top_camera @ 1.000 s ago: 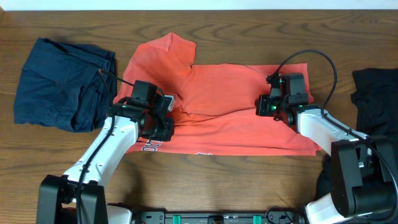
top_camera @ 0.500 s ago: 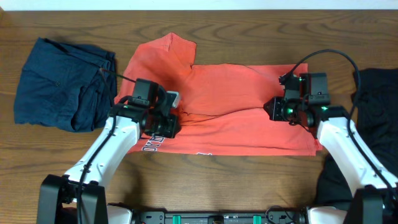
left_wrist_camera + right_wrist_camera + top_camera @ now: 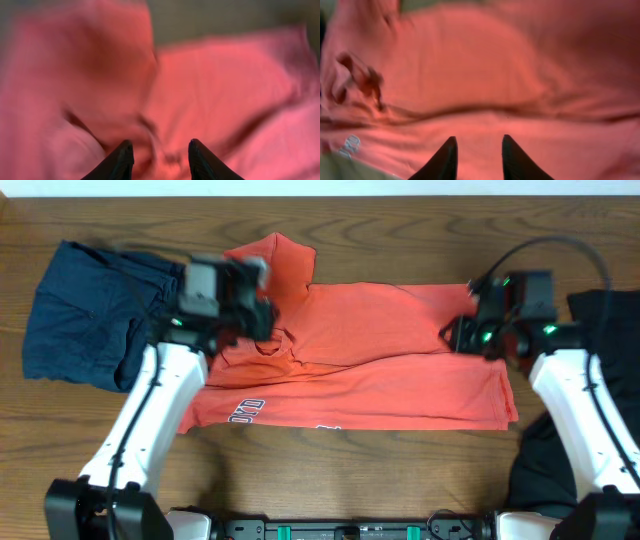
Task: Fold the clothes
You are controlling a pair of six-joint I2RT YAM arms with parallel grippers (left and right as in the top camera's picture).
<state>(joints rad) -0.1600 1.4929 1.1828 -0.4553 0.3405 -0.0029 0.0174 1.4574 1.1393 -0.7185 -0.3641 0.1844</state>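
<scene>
Coral-red tee (image 3: 380, 370) mid-desk looks one fold in, more to go; L gripper (image 3: 159, 150) & R gripper (image 3: 477, 145) hover part-open, empty; navy garment (image 3: 90, 320) at left edge, folded; black garment (image 3: 600, 320) at right edge, not yet done.

i see a brown wooden table (image 3: 400, 470), and across its middle the coral-red t-shirt (image 3: 380, 370) lies spread out with some wrinkles. at the left of it a navy garment (image 3: 80, 320) lies folded on the wood, and a black garment (image 3: 610, 315) lies at the right edge.
</scene>
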